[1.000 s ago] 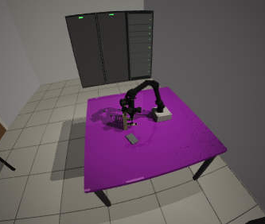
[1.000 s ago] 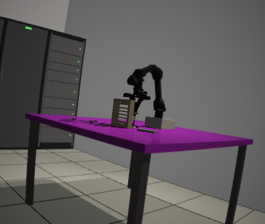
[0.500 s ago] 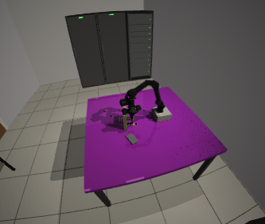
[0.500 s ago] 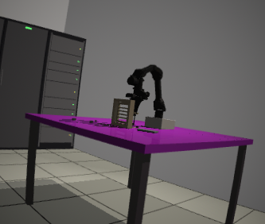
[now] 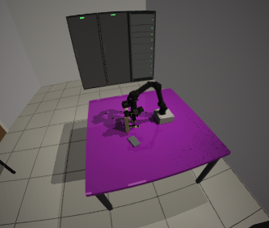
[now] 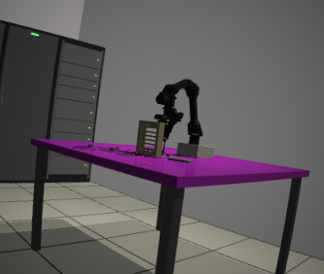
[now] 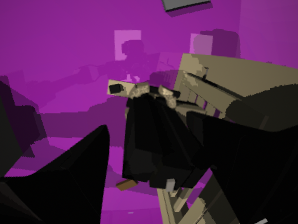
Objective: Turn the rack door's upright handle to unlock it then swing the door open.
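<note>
The tan rack (image 5: 127, 122) (image 6: 159, 141) (image 7: 245, 70) stands upright on the purple table (image 5: 115, 166) (image 6: 125, 158). Slatted tan parts (image 7: 172, 205) also show at the bottom of the wrist view; which part is the door and how far it stands open I cannot tell. A dark upright piece (image 7: 150, 145), apparently the handle, lies between my fingers in the wrist view. My gripper (image 5: 134, 120) (image 6: 166, 138) (image 7: 148, 123) is open, low beside the rack, with gaps between its fingers and the dark piece. Whether anything touches is hidden.
A grey flat slab (image 5: 133, 141) (image 6: 180, 159) (image 7: 186, 4) lies on the table near the rack. The arm's pale base block (image 5: 164, 117) (image 6: 196, 151) stands to the right. Small dark pieces (image 5: 112, 118) (image 6: 90, 146) lie beyond the rack. Dark cabinets (image 5: 115, 48) (image 6: 27, 97) stand behind the table.
</note>
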